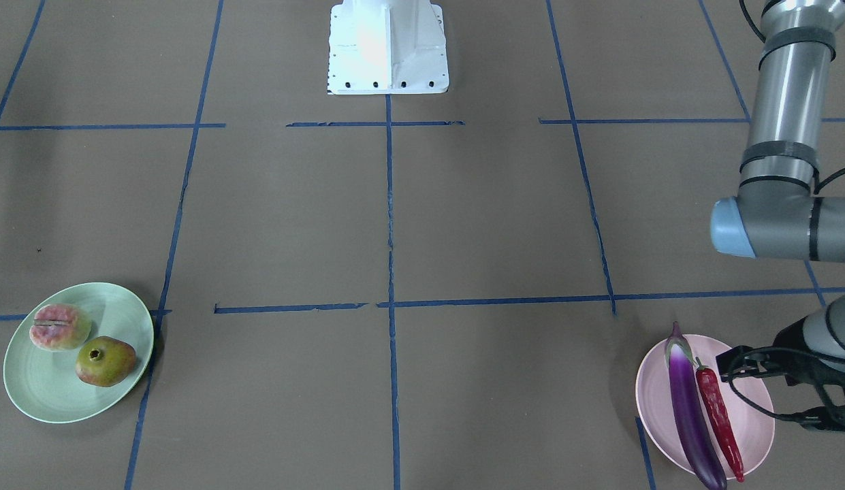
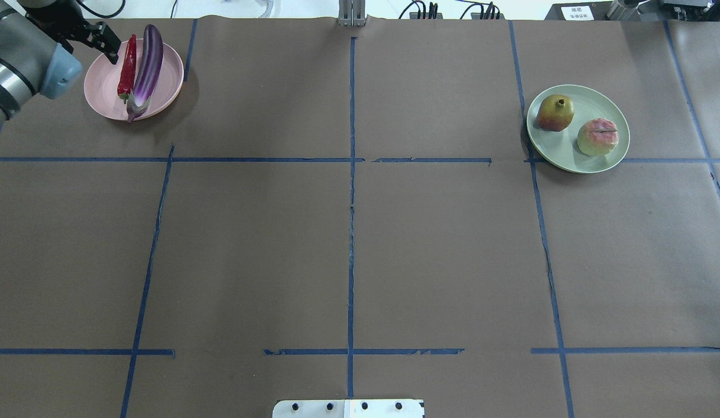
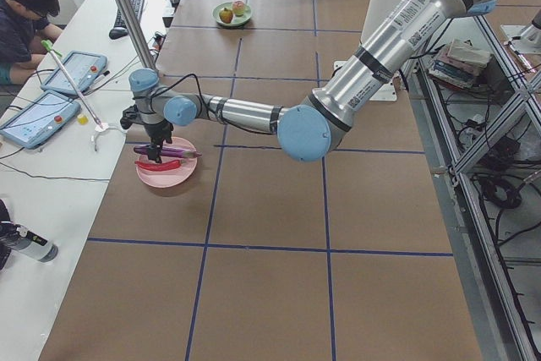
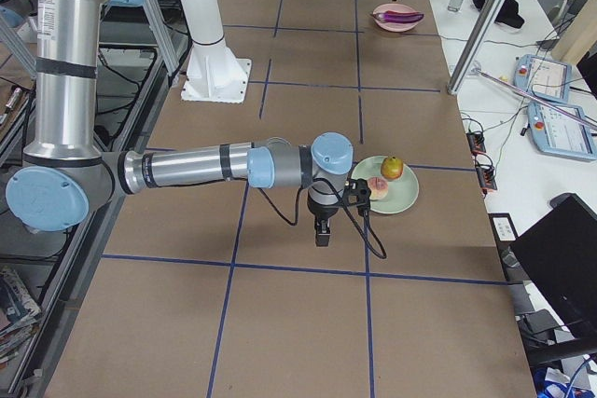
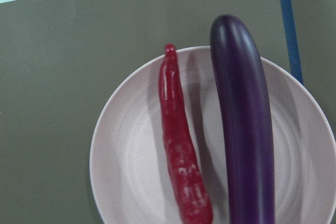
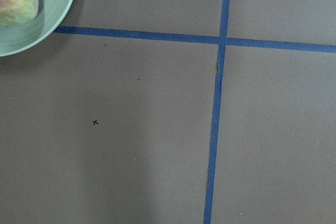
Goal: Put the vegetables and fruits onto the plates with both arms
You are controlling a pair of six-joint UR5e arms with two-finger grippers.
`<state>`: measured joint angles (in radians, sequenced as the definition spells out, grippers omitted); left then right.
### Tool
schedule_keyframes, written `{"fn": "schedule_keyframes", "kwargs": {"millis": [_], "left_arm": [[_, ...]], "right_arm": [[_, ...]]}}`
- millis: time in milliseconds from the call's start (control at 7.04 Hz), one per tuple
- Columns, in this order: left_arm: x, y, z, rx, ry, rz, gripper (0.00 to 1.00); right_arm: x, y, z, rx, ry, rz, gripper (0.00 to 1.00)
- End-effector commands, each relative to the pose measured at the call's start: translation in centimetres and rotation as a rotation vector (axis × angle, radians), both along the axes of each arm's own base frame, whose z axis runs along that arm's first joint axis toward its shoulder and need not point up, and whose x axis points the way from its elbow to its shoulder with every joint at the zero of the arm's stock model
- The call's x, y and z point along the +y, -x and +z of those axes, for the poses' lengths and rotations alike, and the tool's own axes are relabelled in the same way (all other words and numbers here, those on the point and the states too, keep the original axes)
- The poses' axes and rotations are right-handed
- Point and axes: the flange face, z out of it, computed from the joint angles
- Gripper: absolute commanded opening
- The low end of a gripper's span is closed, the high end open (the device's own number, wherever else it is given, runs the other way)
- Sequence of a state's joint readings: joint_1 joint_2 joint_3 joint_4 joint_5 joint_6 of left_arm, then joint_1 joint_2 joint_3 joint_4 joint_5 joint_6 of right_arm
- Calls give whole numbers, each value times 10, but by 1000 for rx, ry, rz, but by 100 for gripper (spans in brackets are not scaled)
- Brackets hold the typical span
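The pale pink plate (image 2: 169, 75) holds the purple eggplant (image 2: 148, 65) and the red chili pepper (image 2: 127, 62) side by side; both also show in the left wrist view, the eggplant (image 5: 244, 124) to the right of the chili (image 5: 181, 150). My left gripper (image 2: 107, 45) hovers over the plate's edge beside the chili, open and empty. The mint green plate (image 2: 568, 152) holds the peach (image 2: 597, 136) and the pomegranate (image 2: 555, 113). My right gripper (image 4: 322, 233) hangs over bare table just beside the green plate (image 4: 406, 199); I cannot tell whether it is open or shut.
The white base block (image 1: 388, 47) stands at the robot's edge of the table. Blue tape lines (image 1: 389, 224) grid the brown table top. An operator (image 3: 24, 8) sits at a side table with tablets (image 3: 38, 118) past the pink plate.
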<state>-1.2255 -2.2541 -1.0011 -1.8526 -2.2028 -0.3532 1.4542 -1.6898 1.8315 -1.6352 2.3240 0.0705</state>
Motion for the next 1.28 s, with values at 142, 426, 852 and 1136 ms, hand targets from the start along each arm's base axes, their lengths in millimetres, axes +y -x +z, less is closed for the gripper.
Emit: {"fn": "schedule_keyframes", "kwargs": {"millis": [142, 426, 852, 1136], "left_arm": [[42, 143, 42, -39, -52, 167, 100], [116, 209, 38, -50, 45, 170, 100], [230, 225, 111, -45, 72, 154, 100], [252, 224, 134, -12, 116, 156, 100]], "right_arm": [[0, 0, -1, 0, -1, 0, 100], [0, 0, -1, 0, -1, 0, 100], [0, 0, -1, 0, -1, 0, 100], [0, 0, 0, 0, -1, -1, 100]]}}
